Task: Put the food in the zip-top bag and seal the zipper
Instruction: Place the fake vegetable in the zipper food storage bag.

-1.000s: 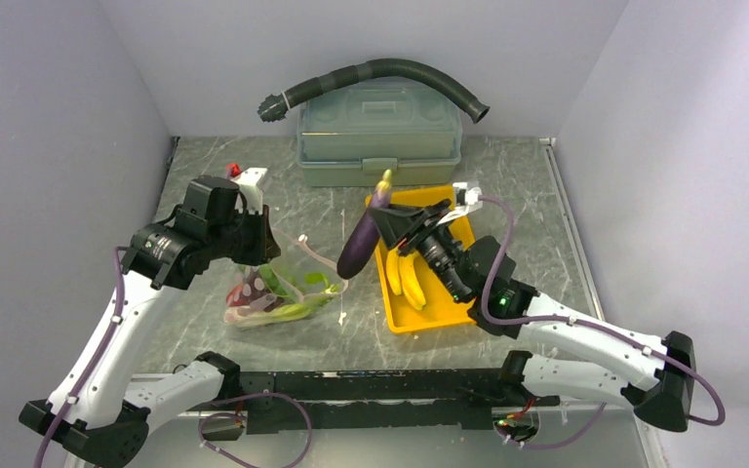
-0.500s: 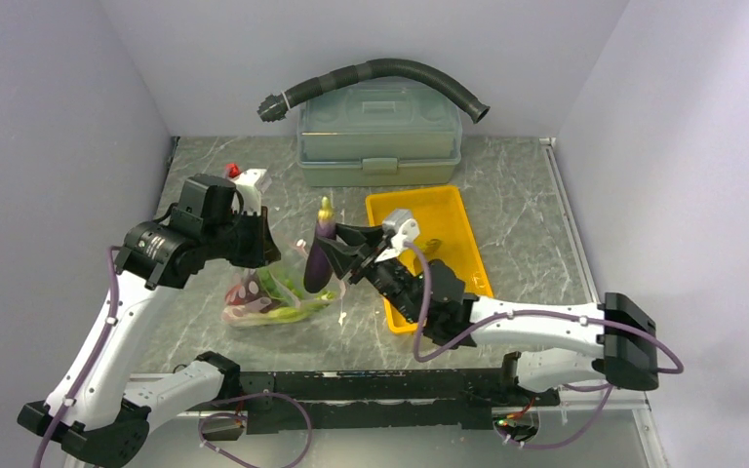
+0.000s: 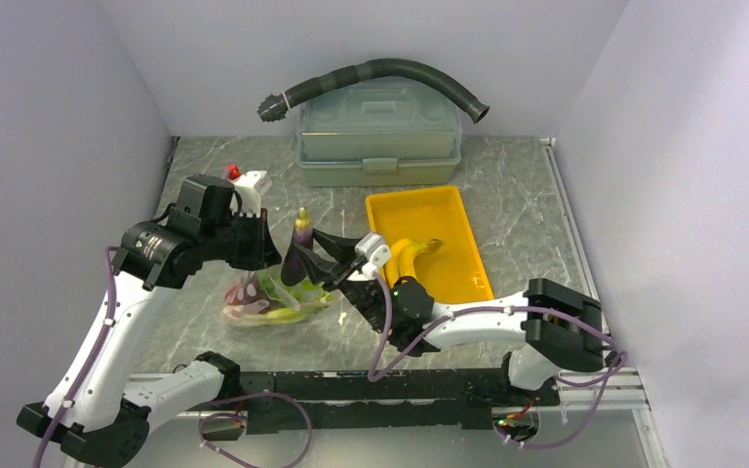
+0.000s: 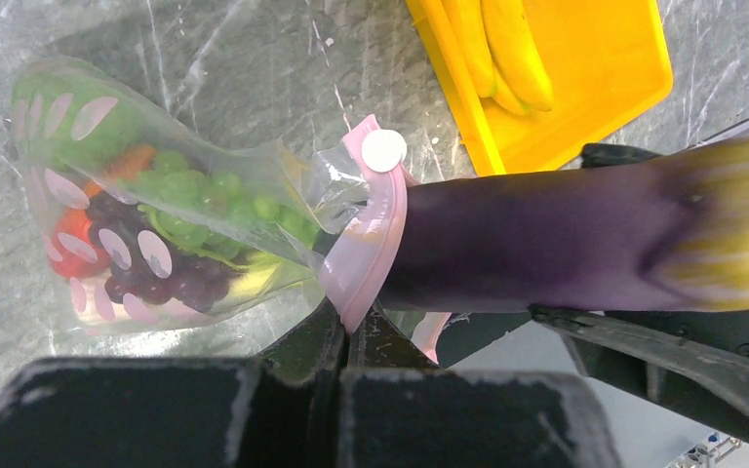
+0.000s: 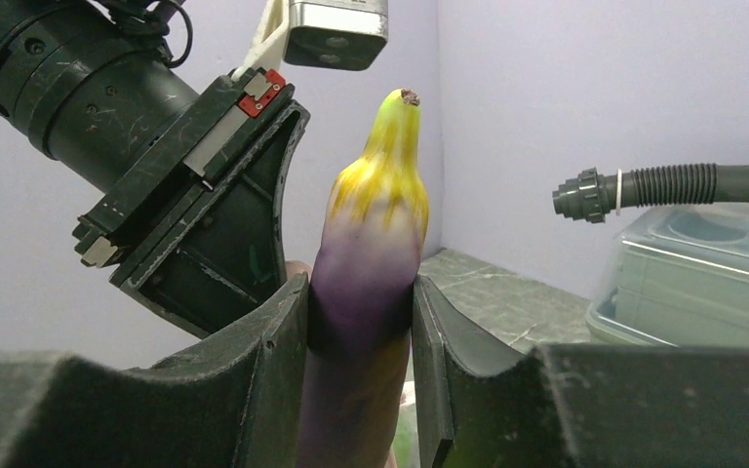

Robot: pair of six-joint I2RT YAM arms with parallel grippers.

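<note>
Purple toy eggplant (image 3: 297,263) has swung left from the yellow plastic tray (image 3: 429,210).
Left jaws, pressed together, pinch the pink zipper strip (image 4: 375,244) of the clear dotted zip-top bag (image 4: 107,146); right jaws squeeze the eggplant, tip at the mouth. It might catch the floppy rim and tug the bag loose.

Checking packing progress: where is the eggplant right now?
In the top view, left of the yellow tray, the eggplant stands upright in the right gripper, its lower end at the mouth of the zip-top bag.
</note>
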